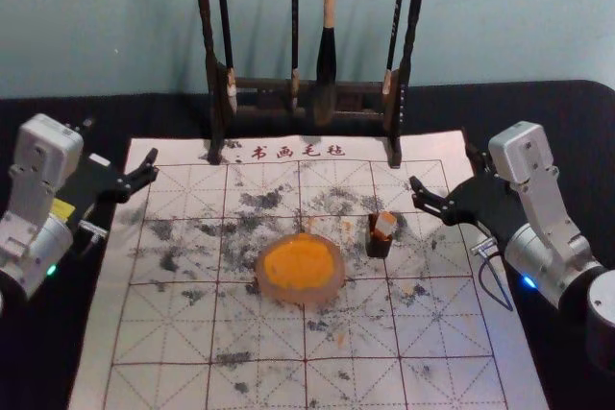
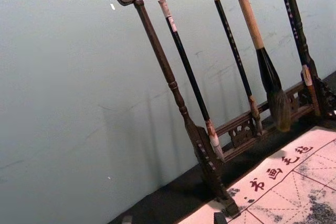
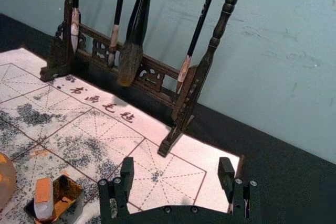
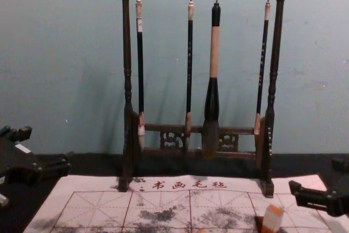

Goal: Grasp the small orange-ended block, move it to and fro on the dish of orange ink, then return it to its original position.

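Orange-ended block (image 1: 385, 226) stands up in a small dark box (image 1: 378, 249) on the mat (image 1: 96, 372), between the dish of orange ink (image 1: 300, 268) and the mat's right edge. Its long side runs up and down, with a small lean. The right gripper (image 1: 442, 160), by the far right corner, is nearer, its fingers apart. From there, the block looks lower, to the left and closer to the robot. The left gripper (image 1: 120, 139) waits, wide, by the far left corner.
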`<state>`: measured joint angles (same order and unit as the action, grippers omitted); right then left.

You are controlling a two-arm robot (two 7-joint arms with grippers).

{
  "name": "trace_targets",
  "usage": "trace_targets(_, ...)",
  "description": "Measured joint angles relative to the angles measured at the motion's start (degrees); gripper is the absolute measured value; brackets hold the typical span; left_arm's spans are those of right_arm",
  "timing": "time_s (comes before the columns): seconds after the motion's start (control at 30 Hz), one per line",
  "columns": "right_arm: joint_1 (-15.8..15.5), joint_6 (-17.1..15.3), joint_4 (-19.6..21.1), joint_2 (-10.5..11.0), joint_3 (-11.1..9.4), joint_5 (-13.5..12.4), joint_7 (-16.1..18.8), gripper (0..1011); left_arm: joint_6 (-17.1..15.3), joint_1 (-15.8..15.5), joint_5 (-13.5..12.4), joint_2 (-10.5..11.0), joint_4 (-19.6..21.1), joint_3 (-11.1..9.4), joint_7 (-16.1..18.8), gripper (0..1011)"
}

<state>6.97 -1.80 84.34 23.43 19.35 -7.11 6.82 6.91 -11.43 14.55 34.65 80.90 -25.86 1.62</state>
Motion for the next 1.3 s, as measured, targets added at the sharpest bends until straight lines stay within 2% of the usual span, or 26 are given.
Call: trace_targets(1.3,0.0,0.0,0.0,0.0,0.0,0.0,0.0,1003,0.0,0.0,0.0,0.0,0.0,0.0,0.0,1001)
